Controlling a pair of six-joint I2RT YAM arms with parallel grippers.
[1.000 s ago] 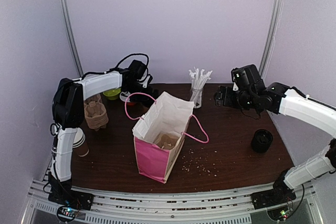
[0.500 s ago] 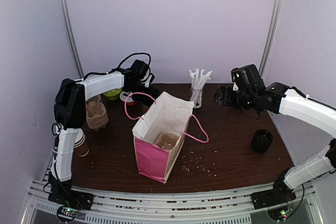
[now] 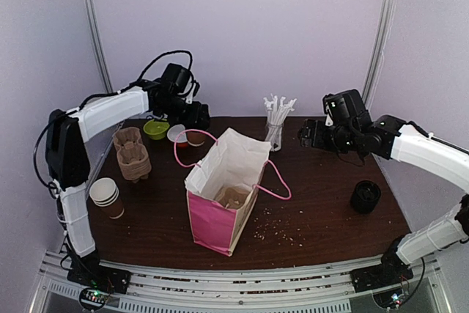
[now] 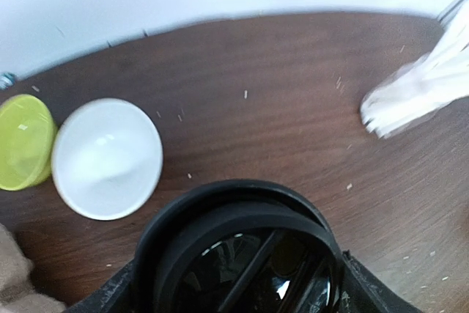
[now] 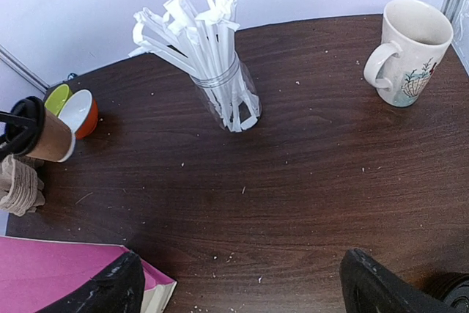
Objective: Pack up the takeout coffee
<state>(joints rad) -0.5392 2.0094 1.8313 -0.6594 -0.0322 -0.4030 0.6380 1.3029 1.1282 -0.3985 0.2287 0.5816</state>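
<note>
My left tool (image 3: 192,119) is closed round the lidded top of the takeout coffee (image 5: 44,137); the cup is tilted, beside the orange bowl (image 5: 82,116). My right tool (image 5: 245,287) gapes wide and empty over the surface (image 5: 330,174).

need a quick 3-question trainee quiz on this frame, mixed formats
1. True or false: the pink bag stands upright with its top open.
2. The black cylinder stands: A) on the table, right of the bag B) inside the bag C) on top of the stacked cups
3. Fill in: the left gripper is closed around the ____.
Key: 1 true; 2 A; 3 takeout coffee.
</note>
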